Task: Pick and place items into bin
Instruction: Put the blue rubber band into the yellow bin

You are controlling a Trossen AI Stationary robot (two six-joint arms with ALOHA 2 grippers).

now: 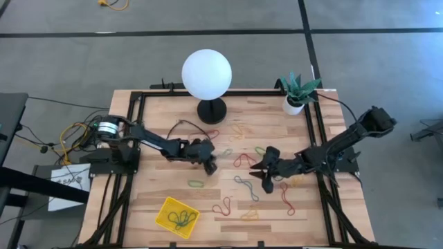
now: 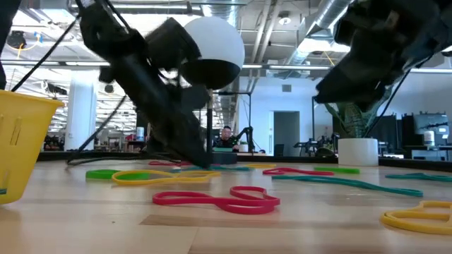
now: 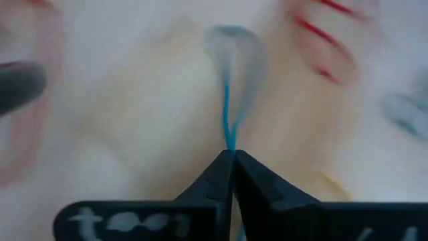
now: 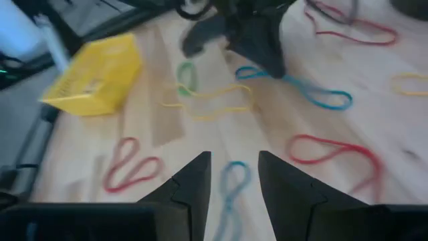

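Note:
Many rubber-band loops lie flat and scattered on the wooden table, among them a red one (image 1: 242, 160), a green one (image 1: 197, 184) and a red one (image 2: 226, 201). The yellow bin (image 1: 163, 207) stands near the front left with a few bands inside; it also shows in the right wrist view (image 4: 93, 70). My left gripper (image 1: 210, 164) is down at the table's middle, shut on a blue-green band (image 3: 231, 87). My right gripper (image 1: 263, 171) is open a little above the table, right of centre, over a blue band (image 4: 231, 187) that it does not touch. My left gripper pinches the middle of the blue-green band (image 3: 230, 142) between its two fingertips. The fingers slant down from the table's left side and lie along the band. The band's two strands run out ahead of the tips to its far loop (image 3: 231, 40).
A lamp with a white globe (image 1: 206, 74) and a black base (image 1: 212, 111) stands at the far middle. A white plant pot (image 1: 293, 105) stands at the far right. Black frame rails (image 1: 320, 131) border the table. Cables (image 1: 76, 135) lie by the left arm's base.

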